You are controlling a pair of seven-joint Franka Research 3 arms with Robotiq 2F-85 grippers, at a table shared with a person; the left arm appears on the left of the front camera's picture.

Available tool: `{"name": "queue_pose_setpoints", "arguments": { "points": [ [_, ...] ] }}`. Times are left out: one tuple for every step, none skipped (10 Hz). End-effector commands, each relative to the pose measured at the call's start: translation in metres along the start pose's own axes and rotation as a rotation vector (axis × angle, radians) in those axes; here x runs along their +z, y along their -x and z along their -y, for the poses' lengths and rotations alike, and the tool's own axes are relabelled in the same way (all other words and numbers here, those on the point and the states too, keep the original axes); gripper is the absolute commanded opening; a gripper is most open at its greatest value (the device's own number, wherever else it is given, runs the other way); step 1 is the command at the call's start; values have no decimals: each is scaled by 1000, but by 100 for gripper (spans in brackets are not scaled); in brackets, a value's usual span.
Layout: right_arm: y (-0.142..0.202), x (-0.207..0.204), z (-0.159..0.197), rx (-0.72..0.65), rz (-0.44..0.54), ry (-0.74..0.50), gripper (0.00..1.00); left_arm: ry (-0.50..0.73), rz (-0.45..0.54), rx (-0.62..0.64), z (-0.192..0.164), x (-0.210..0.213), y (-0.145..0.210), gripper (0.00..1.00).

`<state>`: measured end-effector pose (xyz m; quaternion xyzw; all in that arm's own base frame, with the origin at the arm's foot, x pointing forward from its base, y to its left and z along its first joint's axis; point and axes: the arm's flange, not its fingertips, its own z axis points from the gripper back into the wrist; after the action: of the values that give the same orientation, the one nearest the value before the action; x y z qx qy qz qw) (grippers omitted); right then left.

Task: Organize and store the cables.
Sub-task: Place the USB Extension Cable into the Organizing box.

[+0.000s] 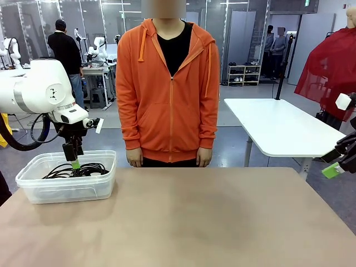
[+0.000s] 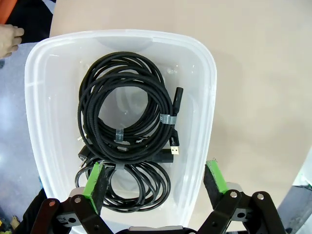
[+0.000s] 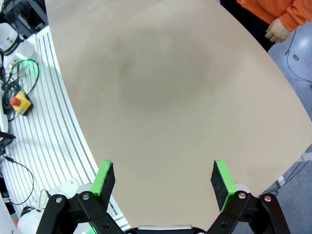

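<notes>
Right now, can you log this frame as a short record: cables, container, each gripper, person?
cables: black coils, all lying inside the bin
bin: clear plastic, on the table's left end
left gripper: open, above the bin, holding nothing
right gripper: open, holding nothing, over bare table
person: standing at far side, arms down

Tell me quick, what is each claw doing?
Left claw: open, holding nothing, above the cables in the bin.
Right claw: open, holding nothing.
</notes>
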<state>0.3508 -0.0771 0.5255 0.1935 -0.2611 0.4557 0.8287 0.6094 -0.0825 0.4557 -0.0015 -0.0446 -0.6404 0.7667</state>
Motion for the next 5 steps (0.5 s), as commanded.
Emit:
{"name": "queue_pose_setpoints", "arguments": {
  "points": [
    [1,1,-1,6,-13,5,100,-10,2,0,0,-2,2,100],
    [1,1,-1,6,-13,5,100,-10,2,0,0,-2,2,100],
    [1,1,-1,6,-13,5,100,-10,2,0,0,-2,2,100],
    [1,1,-1,6,-13,5,100,-10,2,0,0,-2,2,100],
    [1,1,-1,6,-13,5,100,-10,2,0,0,-2,2,100]
  ]
}}
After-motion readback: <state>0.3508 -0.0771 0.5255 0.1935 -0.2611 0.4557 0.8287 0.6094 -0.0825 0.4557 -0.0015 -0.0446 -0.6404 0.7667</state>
